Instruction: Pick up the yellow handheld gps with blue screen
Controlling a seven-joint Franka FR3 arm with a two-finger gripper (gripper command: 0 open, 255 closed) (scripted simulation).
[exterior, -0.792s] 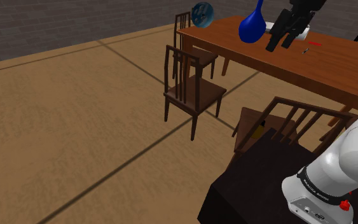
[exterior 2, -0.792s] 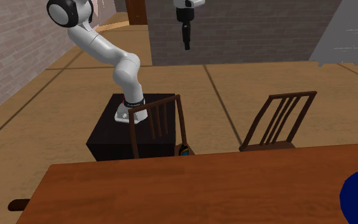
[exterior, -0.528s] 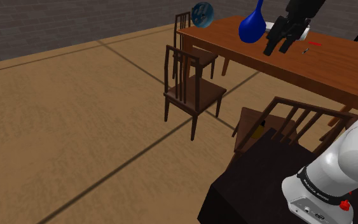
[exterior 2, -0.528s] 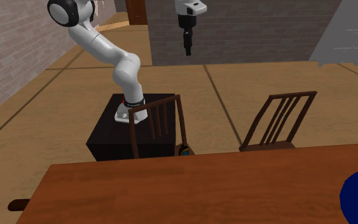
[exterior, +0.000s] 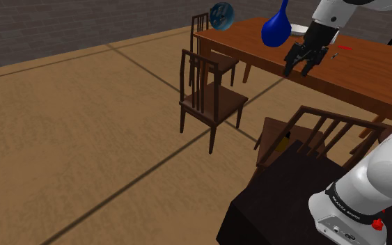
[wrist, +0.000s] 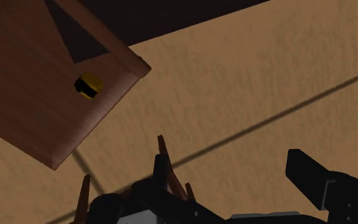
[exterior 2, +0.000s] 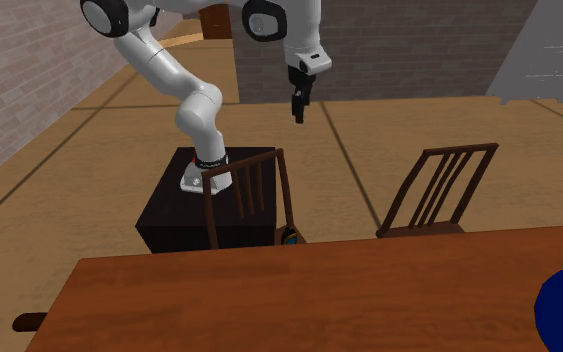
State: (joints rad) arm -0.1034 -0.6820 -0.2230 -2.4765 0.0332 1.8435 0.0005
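The yellow handheld gps (wrist: 89, 84) lies on the brown wooden seat (wrist: 37, 108) of a chair (exterior: 312, 125) that stands between the black stand and the long table. It shows as a small yellow spot (exterior: 283, 145) in the shoulder view, and as a small blue-and-yellow thing (exterior 2: 291, 237) behind the table edge in the second exterior view. My black gripper (exterior: 301, 66) hangs in the air well above that chair, open, with nothing between its fingers (wrist: 304, 168). It also appears as the gripper (exterior 2: 297, 108) pointing down above the chair back, and as the gripper (wrist: 231, 170) off to one side of the gps.
A long wooden table (exterior: 368, 73) carries a blue vase (exterior: 276, 28), a white dish (exterior: 300, 29) and a small red item (exterior: 344, 48). Two more chairs (exterior: 212, 97) stand by the table's end. The black stand (exterior 2: 204, 200) sits on the tan floor.
The gripper has come down and a little to the shoulder view's left. In the second exterior view more of the white arm has swung in over the chair.
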